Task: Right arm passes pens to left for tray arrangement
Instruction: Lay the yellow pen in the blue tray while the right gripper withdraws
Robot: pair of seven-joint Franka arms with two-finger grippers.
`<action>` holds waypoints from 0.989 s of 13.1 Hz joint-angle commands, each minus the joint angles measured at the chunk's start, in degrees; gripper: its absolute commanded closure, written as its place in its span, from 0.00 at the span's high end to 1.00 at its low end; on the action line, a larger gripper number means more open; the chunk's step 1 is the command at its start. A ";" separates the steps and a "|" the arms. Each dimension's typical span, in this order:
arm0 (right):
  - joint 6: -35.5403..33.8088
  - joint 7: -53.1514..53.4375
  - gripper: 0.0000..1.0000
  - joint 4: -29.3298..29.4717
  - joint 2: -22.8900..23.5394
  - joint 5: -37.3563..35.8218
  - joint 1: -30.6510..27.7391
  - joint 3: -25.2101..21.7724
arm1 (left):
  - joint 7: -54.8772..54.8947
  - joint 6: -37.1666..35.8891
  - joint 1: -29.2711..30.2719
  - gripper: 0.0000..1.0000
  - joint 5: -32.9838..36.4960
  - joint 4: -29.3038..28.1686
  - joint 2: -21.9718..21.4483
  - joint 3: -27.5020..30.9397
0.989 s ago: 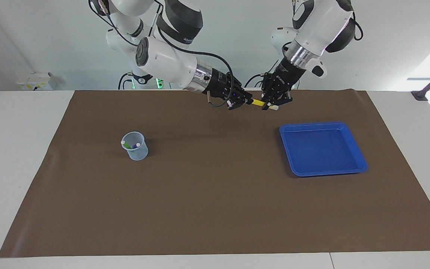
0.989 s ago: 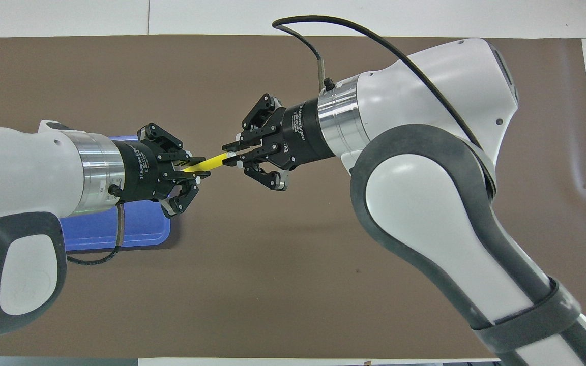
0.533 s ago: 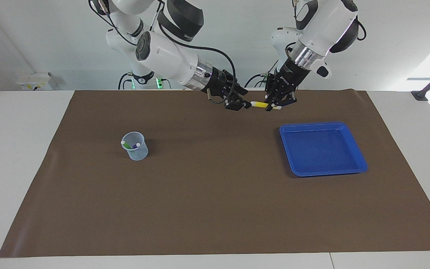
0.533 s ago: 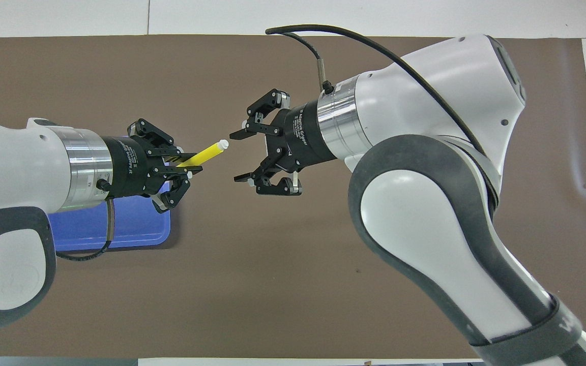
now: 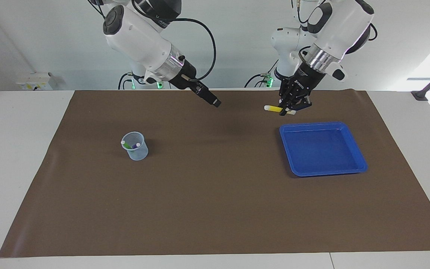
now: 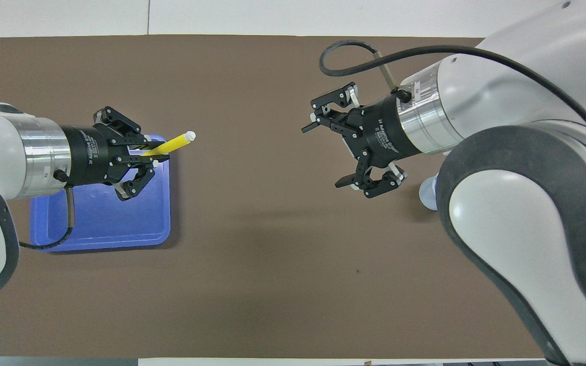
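left gripper (image 5: 289, 109), jaws clenched on the yellow pen (image 5: 274, 108), should lower it level into the tray (image 5: 360, 164); right gripper (image 6: 329, 152) jaws released.

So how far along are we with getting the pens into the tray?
Handover of the first pen looks done: the left gripper is shut on the slim yellow marker pen, over the rim of the shallow square blue plastic tray, which holds nothing yet. The right gripper is open over the brown mat. Left: laying it down, plus the green and purple pens in the small translucent cup.
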 commanded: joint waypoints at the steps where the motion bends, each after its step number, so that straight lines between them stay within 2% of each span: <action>1: -3.34 -11.26 1.00 -1.14 -2.05 -8.84 -0.18 -0.67 | 13.94 -2.55 4.01 0.00 -0.57 -2.70 -1.53 -0.20; 4: -6.86 -23.22 1.00 -1.41 -2.58 -19.04 -0.26 -1.38 | 36.43 -6.24 8.49 0.00 -0.57 -5.25 -1.18 -0.20; 7: -8.63 -33.76 1.00 -2.98 -3.55 -27.92 -0.18 -1.99 | 54.64 -6.43 11.92 0.00 -0.57 -7.71 -0.39 -0.11; 10: -6.18 -43.71 1.00 -6.14 -4.43 -34.00 -0.27 -3.83 | 73.70 -5.64 13.08 0.00 1.44 -7.90 4.43 0.15; 13: -4.76 -46.37 1.00 -7.65 -2.07 -43.04 -0.27 -4.10 | 91.21 -3.98 15.27 0.00 6.36 -6.93 10.23 0.15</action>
